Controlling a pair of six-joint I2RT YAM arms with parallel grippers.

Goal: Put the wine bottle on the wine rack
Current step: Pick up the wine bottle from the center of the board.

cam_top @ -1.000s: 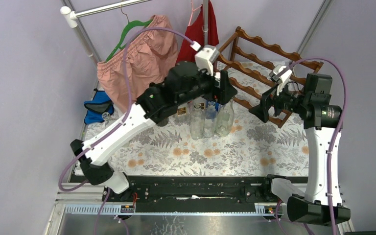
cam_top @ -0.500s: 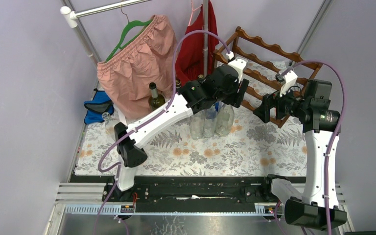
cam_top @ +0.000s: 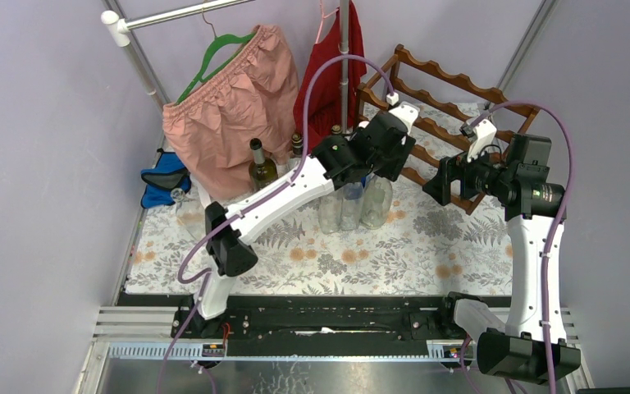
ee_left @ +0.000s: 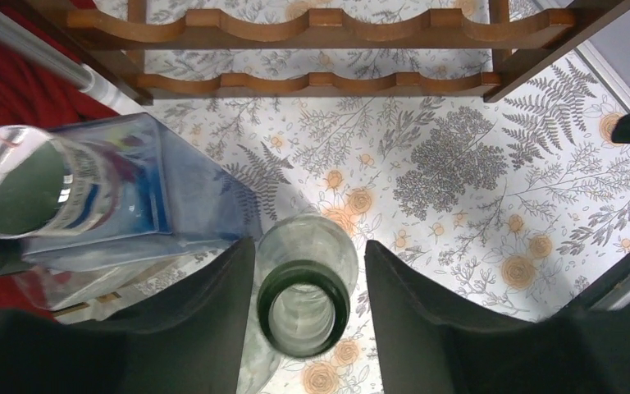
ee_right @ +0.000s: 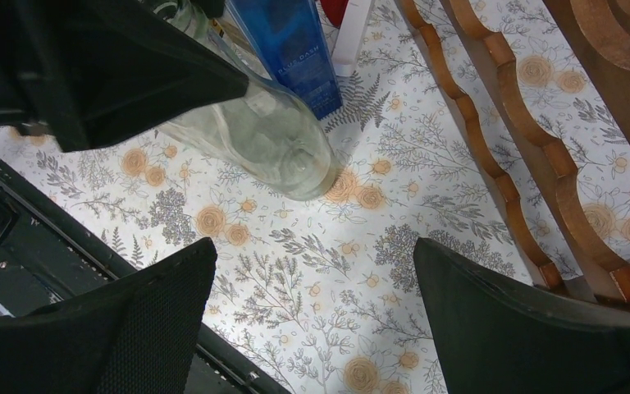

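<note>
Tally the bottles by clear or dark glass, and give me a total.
Clear bottles: 3
Dark bottles: 3, two showing only their tops
Total: 6

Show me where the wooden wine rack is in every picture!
Top external: the wine rack sits in the upper right of the picture.
Left wrist: the rack's wavy rails run across the top edge.
Right wrist: the rack fills the right side, slanting down.
Shared landmark: the clear glass bottle standing near the rack shows in all three.
</note>
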